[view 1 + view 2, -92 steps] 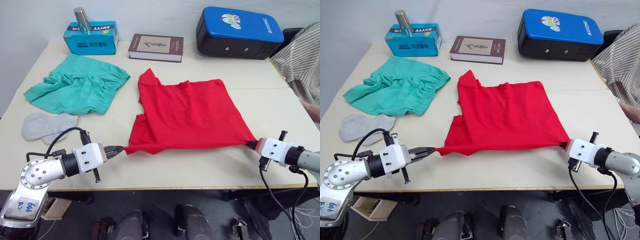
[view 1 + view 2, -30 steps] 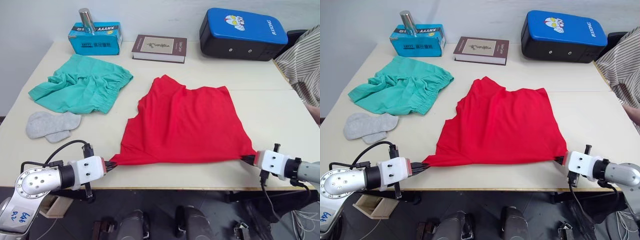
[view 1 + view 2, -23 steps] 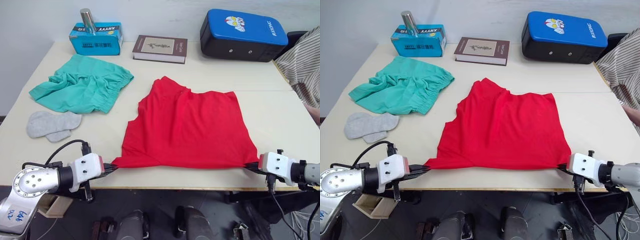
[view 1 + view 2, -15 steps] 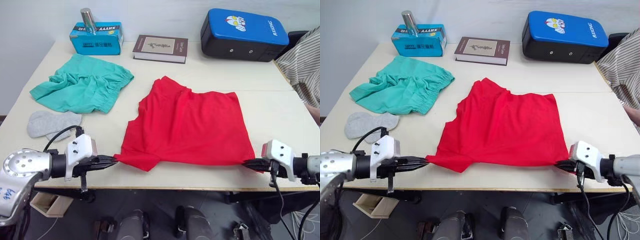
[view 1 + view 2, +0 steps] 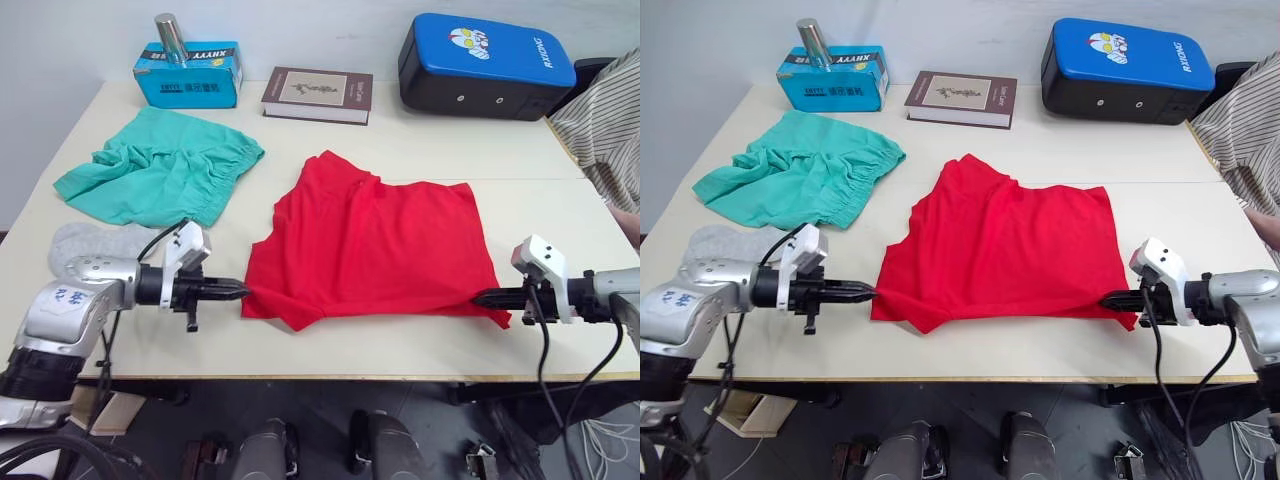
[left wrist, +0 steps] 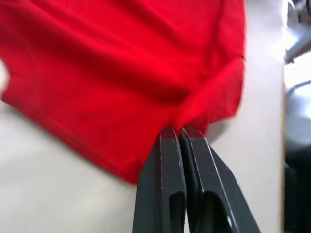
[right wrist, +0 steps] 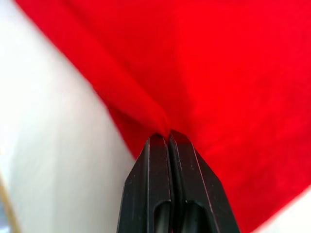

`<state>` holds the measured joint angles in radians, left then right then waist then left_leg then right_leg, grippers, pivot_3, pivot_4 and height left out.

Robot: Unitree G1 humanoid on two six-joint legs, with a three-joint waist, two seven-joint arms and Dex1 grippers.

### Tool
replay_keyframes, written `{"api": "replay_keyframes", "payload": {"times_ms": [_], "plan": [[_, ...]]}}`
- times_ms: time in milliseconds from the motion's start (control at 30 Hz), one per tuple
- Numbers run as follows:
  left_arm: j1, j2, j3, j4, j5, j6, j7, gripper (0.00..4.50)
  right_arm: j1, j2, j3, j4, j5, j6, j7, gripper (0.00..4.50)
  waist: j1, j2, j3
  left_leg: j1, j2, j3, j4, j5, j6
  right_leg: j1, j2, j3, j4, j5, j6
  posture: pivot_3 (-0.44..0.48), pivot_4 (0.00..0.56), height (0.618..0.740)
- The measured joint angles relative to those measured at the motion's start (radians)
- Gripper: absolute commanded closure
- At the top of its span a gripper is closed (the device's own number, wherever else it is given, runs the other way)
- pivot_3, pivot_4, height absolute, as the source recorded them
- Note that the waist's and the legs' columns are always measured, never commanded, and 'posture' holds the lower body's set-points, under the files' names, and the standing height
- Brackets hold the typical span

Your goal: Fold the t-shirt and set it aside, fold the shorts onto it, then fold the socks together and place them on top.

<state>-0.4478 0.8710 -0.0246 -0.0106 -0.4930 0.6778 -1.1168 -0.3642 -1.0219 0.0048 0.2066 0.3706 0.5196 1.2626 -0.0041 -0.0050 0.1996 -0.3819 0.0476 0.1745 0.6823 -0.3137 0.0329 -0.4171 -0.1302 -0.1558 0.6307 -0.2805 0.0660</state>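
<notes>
Across the middle of the tabletop [image 5: 400, 150] lies the t-shirt [image 5: 385, 245], spread mostly flat, and everything else is placed from it. Its chest print and collar band cannot be made out; one sleeve bunches up at the far side, and its near left corner is doubled over into a loose fold. Beyond the t-shirt, at the far right corner, sits a blue and black padded case [image 5: 485, 65], its right end in full view beside a striped cloth [image 5: 610, 130] that runs out of the picture. To the far left of the t-shirt, well apart, the shorts [image 5: 160, 175] lie crumpled in a heap, so their leg openings are hard to tell. Beyond the t-shirt rests a dark book [image 5: 315, 93], and left of that a blue box [image 5: 187, 73] with a metal cylinder [image 5: 167, 35] standing on it. Nearer than the shorts, the socks [image 5: 85, 240] lie partly hidden behind the left arm. The left hand [image 5: 238, 290] is closed on the t-shirt's near left corner, fingers pinched on red cloth in the left wrist view. The right hand [image 5: 482, 297] is closed on the near right corner, with cloth gathered at its tips.
</notes>
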Motion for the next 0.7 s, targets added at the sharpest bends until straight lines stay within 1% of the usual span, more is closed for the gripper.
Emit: {"api": "replay_keyframes", "payload": {"times_ms": [100,133,167,233,367,400,467,533,567,633,700], "plan": [[-0.017,-0.017,0.015,0.031,0.004,0.013,0.025,4.49,-0.001,0.009,-0.008,0.026,-0.01,0.001,-0.014,4.5,0.0,0.0,0.0,-0.002,0.0,0.0,0.001,0.0,0.001,-0.001,0.0,0.0,-0.001,0.0,0.0,0.0,0.15,0.74],[-0.017,-0.03,0.023,0.037,0.004,0.017,0.038,4.05,-0.001,0.019,-0.014,0.035,-0.01,-0.003,-0.024,4.5,0.0,0.0,0.0,-0.002,-0.001,0.0,0.001,0.0,0.001,-0.001,0.0,0.0,-0.001,0.0,0.001,0.0,0.15,0.74],[-0.017,-0.038,0.025,0.045,0.004,0.019,0.047,3.83,-0.001,0.028,-0.016,0.038,-0.01,-0.009,-0.033,4.1,0.0,0.0,0.0,-0.002,-0.001,0.0,0.001,0.001,0.001,-0.001,0.0,0.0,-0.001,0.0,0.001,0.0,0.15,0.74],[-0.016,-0.048,0.026,0.061,0.013,0.017,0.069,3.26,-0.001,0.053,-0.033,0.043,-0.01,-0.033,-0.055,3.55,0.0,0.0,0.0,-0.002,-0.001,0.0,0.001,0.001,0.002,-0.001,0.0,0.0,0.0,0.001,0.001,0.0,0.15,0.74],[0.017,-0.097,0.082,0.062,0.029,-0.029,0.155,1.98,0.0,0.112,-0.132,0.046,-0.01,-0.129,-0.157,2.18,-0.002,0.0,0.0,-0.002,0.0,0.0,0.001,0.001,0.001,-0.002,-0.001,0.0,0.0,0.001,0.001,0.0,0.15,0.74],[0.033,-0.119,0.109,0.058,0.031,-0.053,0.189,1.72,0.004,0.124,-0.17,0.044,-0.007,-0.15,-0.188,2.17,-0.002,0.0,0.0,-0.003,0.0,0.0,0.001,0.002,0.001,-0.002,-0.001,0.0,0.0,0.001,0.001,0.0,0.15,0.74],[0.064,-0.152,0.155,0.048,0.034,-0.102,0.242,1.72,0.028,0.132,-0.24,0.028,0.018,-0.159,-0.224,2.17,0.0,0.0,0.0,-0.003,0.0,-0.001,0.001,0.002,0.001,-0.002,-0.001,0.0,0.0,0.001,0.001,0.0,0.15,0.74],[0.1,-0.166,0.214,0.032,0.035,-0.149,0.279,1.69,0.079,0.138,-0.303,-0.028,0.055,-0.158,-0.229,2.61,0.001,0.0,0.0,-0.004,0.0,-0.002,0.001,0.002,0.001,-0.002,-0.002,-0.001,-0.001,0.001,0.001,0.0,0.15,0.74],[0.112,-0.167,0.242,0.024,0.032,-0.166,0.287,1.88,0.106,0.142,-0.331,-0.064,0.074,-0.159,-0.227,2.86,0.002,0.0,0.0,-0.004,0.0,-0.002,0.001,0.002,0.001,-0.002,-0.001,-0.001,-0.001,0.001,0.001,0.0,0.15,0.74],[0.148,-0.162,0.287,-0.023,0.019,-0.211,0.269,2.34,0.163,0.152,-0.362,-0.161,0.116,-0.14,-0.226,3.54,0.001,0.0,0.0,-0.004,0.0,-0.002,0.001,0.001,0.001,-0.002,-0.002,-0.001,-0.001,0.001,0.001,0.0,0.15,0.74],[0.196,-0.147,0.287,-0.112,-0.011,-0.234,0.205,3.01,0.231,0.167,-0.365,-0.283,0.152,-0.114,-0.228,4.28,0.001,0.0,0.0,-0.004,0.0,-0.002,0.0,0.001,0.001,-0.001,-0.003,0.0,-0.002,0.001,0.001,0.0,0.15,0.74]]}}
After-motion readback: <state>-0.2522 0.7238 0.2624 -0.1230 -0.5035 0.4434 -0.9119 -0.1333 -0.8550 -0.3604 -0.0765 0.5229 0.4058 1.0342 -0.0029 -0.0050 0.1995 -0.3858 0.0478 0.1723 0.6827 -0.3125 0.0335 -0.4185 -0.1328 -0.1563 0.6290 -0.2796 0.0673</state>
